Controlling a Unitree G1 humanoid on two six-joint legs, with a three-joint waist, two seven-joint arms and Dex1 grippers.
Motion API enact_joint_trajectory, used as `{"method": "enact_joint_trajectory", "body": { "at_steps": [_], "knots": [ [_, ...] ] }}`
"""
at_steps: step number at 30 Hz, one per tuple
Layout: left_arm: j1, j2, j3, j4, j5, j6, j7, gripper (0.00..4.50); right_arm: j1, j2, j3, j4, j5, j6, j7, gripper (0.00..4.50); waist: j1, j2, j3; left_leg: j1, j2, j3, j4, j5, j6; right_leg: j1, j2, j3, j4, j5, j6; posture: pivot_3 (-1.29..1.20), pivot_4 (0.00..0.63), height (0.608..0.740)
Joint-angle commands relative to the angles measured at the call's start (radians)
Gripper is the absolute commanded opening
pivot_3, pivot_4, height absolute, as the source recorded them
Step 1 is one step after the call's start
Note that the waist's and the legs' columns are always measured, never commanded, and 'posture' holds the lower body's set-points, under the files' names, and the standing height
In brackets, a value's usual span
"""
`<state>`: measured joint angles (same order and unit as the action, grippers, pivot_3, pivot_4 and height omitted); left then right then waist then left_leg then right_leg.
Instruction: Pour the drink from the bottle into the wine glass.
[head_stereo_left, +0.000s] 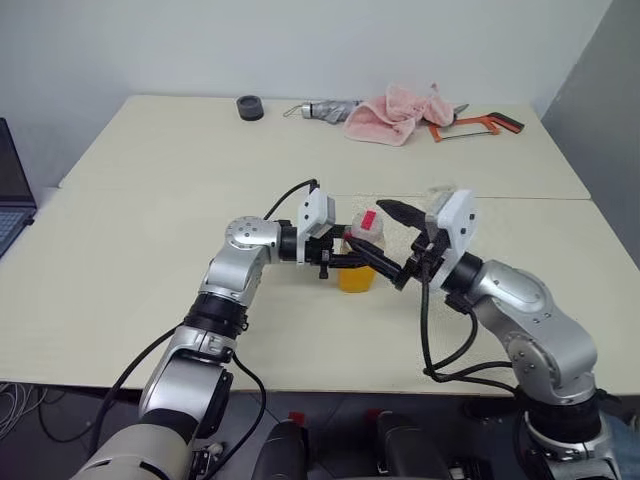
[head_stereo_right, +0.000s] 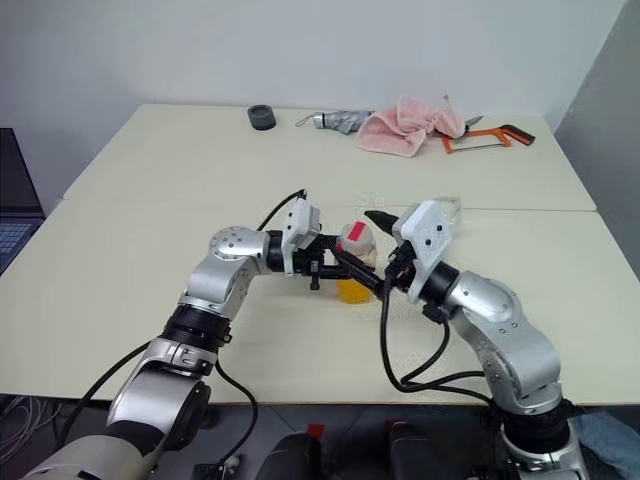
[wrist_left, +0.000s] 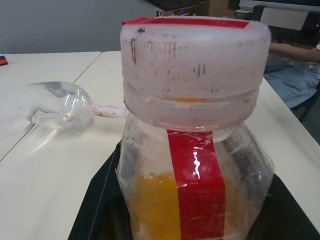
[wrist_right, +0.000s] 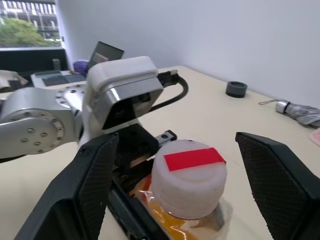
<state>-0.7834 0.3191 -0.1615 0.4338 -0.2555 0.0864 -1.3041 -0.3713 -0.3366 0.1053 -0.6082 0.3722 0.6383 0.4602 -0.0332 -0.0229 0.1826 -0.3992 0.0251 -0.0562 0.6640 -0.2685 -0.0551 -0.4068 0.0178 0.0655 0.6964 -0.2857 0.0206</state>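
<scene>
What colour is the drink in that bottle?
Orange-yellow drink, in the clear bottle; clearest in the left wrist view.

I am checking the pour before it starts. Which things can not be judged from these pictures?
- The wine glass: the left wrist view shows the bowl lying sideways; the bottle covers the stem's end and the foot.
- Head views: the right gripper hides most of the glass.
</scene>
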Motion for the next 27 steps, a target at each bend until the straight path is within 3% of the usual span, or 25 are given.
{"method": "enact_joint_trajectory", "body": {
  "at_steps": [1,27],
  "knots": [
    [-0.029,-0.003,0.008,-0.02,-0.014,-0.017,-0.009,1.8,-0.023,-0.004,0.009,-0.015,-0.034,-0.034,-0.021,3.99,0.0,0.0,0.0,0.0,0.0,0.0,0.0,0.0,0.0,0.0,0.0,0.0,0.0,0.0,0.0,0.0,0.15,0.74],
    [-0.05,-0.01,0.016,0.025,-0.012,-0.042,-0.02,1.8,0.023,-0.11,-0.094,0.0,-0.033,-0.047,-0.006,3.99,0.0,0.0,0.0,0.0,0.0,0.0,0.0,0.0,0.0,0.0,0.0,0.0,0.0,0.0,0.0,0.0,0.15,0.74]
  ]
}}
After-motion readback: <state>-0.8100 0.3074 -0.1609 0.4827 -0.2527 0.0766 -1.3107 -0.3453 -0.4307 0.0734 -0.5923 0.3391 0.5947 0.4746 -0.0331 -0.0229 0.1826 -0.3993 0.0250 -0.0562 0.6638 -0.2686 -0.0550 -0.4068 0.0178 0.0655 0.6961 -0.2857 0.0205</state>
